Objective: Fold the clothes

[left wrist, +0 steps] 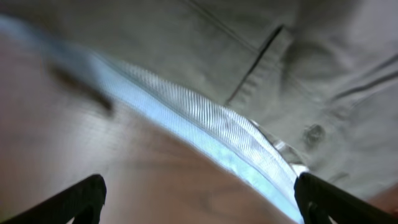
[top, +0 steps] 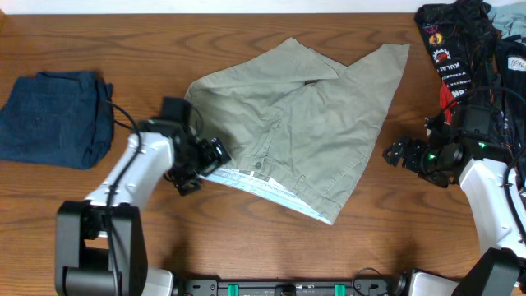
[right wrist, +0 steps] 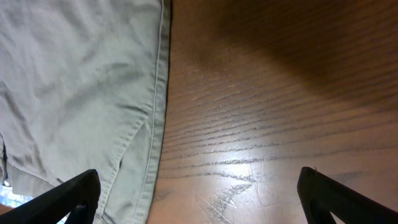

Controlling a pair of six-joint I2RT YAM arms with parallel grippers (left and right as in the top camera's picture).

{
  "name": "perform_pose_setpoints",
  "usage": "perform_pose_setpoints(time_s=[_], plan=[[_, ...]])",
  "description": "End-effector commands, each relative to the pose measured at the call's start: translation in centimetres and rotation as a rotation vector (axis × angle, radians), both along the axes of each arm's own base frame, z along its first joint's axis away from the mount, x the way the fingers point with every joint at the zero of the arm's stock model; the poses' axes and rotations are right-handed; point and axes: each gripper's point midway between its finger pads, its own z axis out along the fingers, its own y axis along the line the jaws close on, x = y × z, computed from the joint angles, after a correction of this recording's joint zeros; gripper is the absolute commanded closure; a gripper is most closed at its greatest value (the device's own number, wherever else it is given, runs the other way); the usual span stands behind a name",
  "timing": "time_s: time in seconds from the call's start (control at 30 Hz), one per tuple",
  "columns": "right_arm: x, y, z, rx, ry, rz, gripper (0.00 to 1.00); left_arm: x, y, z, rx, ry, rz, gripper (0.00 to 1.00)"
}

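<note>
The khaki trousers (top: 304, 123) lie mid-table (top: 123, 33), long axis slanting: pale waistband (top: 263, 185) near, legs pointing far-right. The left gripper (top: 215, 154) sits at the waistband and the right gripper (top: 399, 153) beside the trousers' right edge, both with jaws apart.

- White left arm (top: 123, 185) rises from the lower left of the overhead frame and bends toward the centre.
- The left gripper (top: 212, 156) points right. In its wrist view, its dark fingers (left wrist: 81, 199) sit in the bottom corners, spread wide.
- White right arm (top: 493, 193) rises from the lower right.
- The right gripper (top: 396, 154) points left, its jaws likewise spread wide.
</note>
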Motion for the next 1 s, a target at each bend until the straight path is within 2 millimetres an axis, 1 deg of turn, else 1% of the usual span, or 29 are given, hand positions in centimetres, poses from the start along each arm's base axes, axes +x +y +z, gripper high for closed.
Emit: perform_pose_setpoints(time_s=[0.0,0.13,0.23,0.27,0.3,0.33,0.37,0.4,0.43,0.47,0.53,0.63,0.73,0.77,0.8,0.87,0.97], plan=[[0.4,-0.2,0.8,-0.001,-0.029,-0.001,0.01,-1.1,-0.3,-2.6,0.023,0.013,0.041,0.02],[0.4,-0.2,0.8,-0.001,-0.029,-0.001,0.01,0.0,-0.7,-3.9,0.007,-0.081,0.048,0.02],[0.4,-0.2,0.8,-0.001,-0.03,-0.001,0.01,0.8,-0.2,-4.4,0.039,-0.131,0.059,0.01],[0.4,-0.2,0.8,-0.001,-0.03,-0.001,0.01,1.1,0.3,-4.5,0.07,-0.147,0.065,0.04],[0.4,-0.2,0.8,-0.001,-0.03,-0.001,0.01,1.5,0.9,-4.6,0.102,-0.163,0.072,0.08],[0.4,-0.2,0.8,-0.001,-0.03,-0.001,0.01,1.8,1.3,-4.6,0.13,-0.178,0.078,0.15],[0.4,-0.2,0.8,-0.001,-0.03,-0.001,0.01,2.1,1.6,-4.6,0.142,-0.191,0.082,0.26],[0.4,-0.2,0.8,-0.001,-0.03,-0.001,0.01,2.4,1.6,-4.6,0.145,-0.203,0.084,0.32],[0.4,-0.2,0.8,-0.001,-0.03,-0.001,0.01,2.7,1.5,-4.5,0.142,-0.216,0.085,0.44],[0.4,-0.2,0.8,-0.001,-0.03,-0.001,0.01,3.0,1.5,-4.4,0.139,-0.227,0.086,0.58],[0.4,-0.2,0.8,-0.001,-0.03,-0.001,0.01,3.7,1.4,-4.1,0.133,-0.258,0.089,0.93],[0.4,-0.2,0.8,-0.002,-0.03,-0.001,0.01,5.0,1.7,-3.6,0.136,-0.307,0.105,0.94],[0.4,-0.2,0.8,-0.005,-0.03,-0.002,0.01,7.4,3.6,-2.3,0.194,-0.37,0.141,0.94],[0.4,-0.2,0.8,-0.005,-0.029,-0.002,0.01,8.7,4.7,-1.3,0.215,-0.407,0.149,0.94],[0.4,-0.2,0.8,-0.005,-0.029,-0.002,0.01,9.6,5.5,-0.5,0.231,-0.43,0.163,0.94],[0.4,-0.2,0.8,-0.004,-0.03,-0.002,0.01,11.8,8.1,1.7,0.275,-0.473,0.229,0.94],[0.5,-0.2,0.8,-0.004,-0.032,0.0,0.01,14.8,11.8,6.0,0.297,-0.534,0.324,0.94]])
